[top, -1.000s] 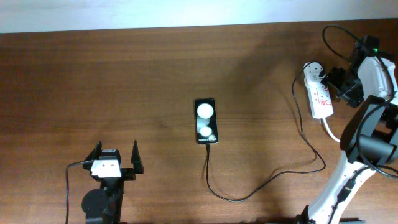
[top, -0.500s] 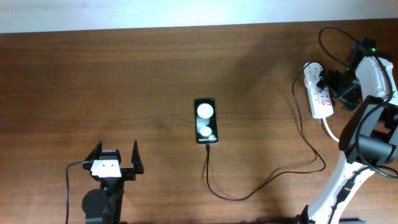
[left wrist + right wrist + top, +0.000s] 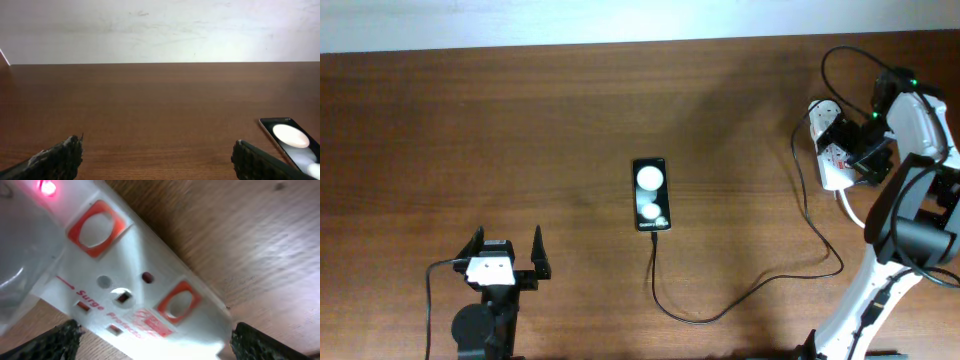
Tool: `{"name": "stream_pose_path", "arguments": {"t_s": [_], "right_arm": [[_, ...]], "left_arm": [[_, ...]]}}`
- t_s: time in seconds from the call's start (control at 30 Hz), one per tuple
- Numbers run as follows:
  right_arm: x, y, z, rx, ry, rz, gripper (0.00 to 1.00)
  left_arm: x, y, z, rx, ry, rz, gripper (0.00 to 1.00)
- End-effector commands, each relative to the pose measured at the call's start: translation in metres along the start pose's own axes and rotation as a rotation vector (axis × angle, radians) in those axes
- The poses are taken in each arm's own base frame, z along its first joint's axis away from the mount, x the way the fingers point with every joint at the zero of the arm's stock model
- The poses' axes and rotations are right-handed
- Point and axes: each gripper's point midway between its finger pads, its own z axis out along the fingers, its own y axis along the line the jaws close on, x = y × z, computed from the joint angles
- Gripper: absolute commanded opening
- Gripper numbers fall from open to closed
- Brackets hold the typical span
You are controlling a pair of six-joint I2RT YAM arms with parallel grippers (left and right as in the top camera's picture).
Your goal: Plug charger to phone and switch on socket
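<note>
The black phone [image 3: 651,194] lies flat mid-table, two white spots on its face; its edge shows in the left wrist view [image 3: 292,145]. The thin black charger cable [image 3: 720,312] runs from the phone's near end, loops right and climbs to the round white adapter [image 3: 820,108] sitting in the white socket strip [image 3: 834,176]. My right gripper [image 3: 853,143] is open and hovers right over the strip. In the right wrist view its fingers [image 3: 155,335] straddle the socket [image 3: 140,280], where a red light [image 3: 47,187] glows. My left gripper [image 3: 505,255] is open and empty at the near left.
The strip's thick white cord [image 3: 850,210] leaves its near end toward the right arm's base [image 3: 880,290]. The table's far edge meets a pale wall [image 3: 160,30]. Bare brown wood [image 3: 520,130] lies between the left gripper and the phone.
My right gripper has moved left and a little nearer, from beside the strip's right side to over its middle. The left arm, phone and cable have not moved.
</note>
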Motion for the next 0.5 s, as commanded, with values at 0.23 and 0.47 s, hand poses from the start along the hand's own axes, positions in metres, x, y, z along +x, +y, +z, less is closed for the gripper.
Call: {"name": "stream_pose_path", "arguments": {"t_s": [0.23, 0.47], "right_arm": [[-0.010, -0.018, -0.106, -0.106, -0.204, 0.090, 0.98], [0.036, 0.005, -0.272, -0.435, -0.525, -0.034, 0.96]], "left_arm": [[0.002, -0.003, 0.000, 0.017, 0.005, 0.016, 0.99], [0.002, -0.003, 0.000, 0.017, 0.005, 0.016, 0.99]]}}
